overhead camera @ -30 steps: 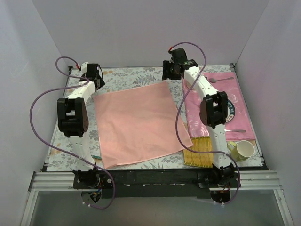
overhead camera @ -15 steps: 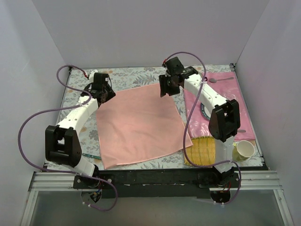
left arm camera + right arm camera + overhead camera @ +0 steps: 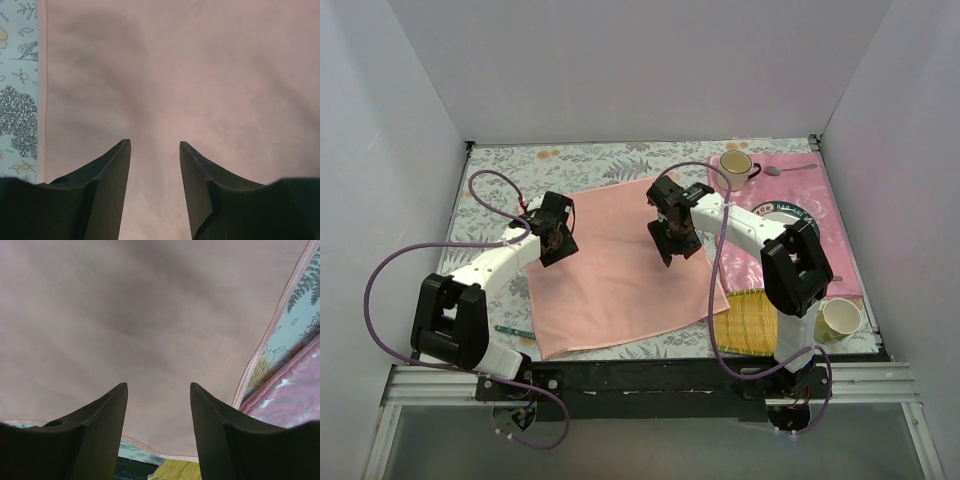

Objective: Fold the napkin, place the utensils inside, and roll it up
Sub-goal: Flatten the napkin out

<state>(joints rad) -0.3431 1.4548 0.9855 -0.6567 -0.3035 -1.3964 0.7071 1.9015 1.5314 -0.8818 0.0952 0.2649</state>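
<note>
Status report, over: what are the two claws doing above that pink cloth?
Left gripper open, empty. Right gripper open, empty. Napkin flat, unfolded beneath both. Nothing lying on it.

A: Where is there room over the cloth?
B: Between the left gripper [image 3: 558,232] and the right gripper [image 3: 670,232], the middle of the napkin [image 3: 615,285] lies flat and bare. Both sets of jaws stand apart with nothing between them.
A: And the right side?
B: Crowded. A mug [image 3: 735,165] stands at the far edge, on the placemat [image 3: 835,255], which carries a plate [image 3: 800,212] and a silver spoon [image 3: 790,169]. A yellow mat [image 3: 750,322] and a cup [image 3: 840,318] fill the near right corner.
A: The left?
B: A strip of floral tablecloth [image 3: 505,300] shows there, but the purple cable [image 3: 367,295] loops over it, and the teal spoon [image 3: 515,331] lies near the napkin's near left corner
</note>
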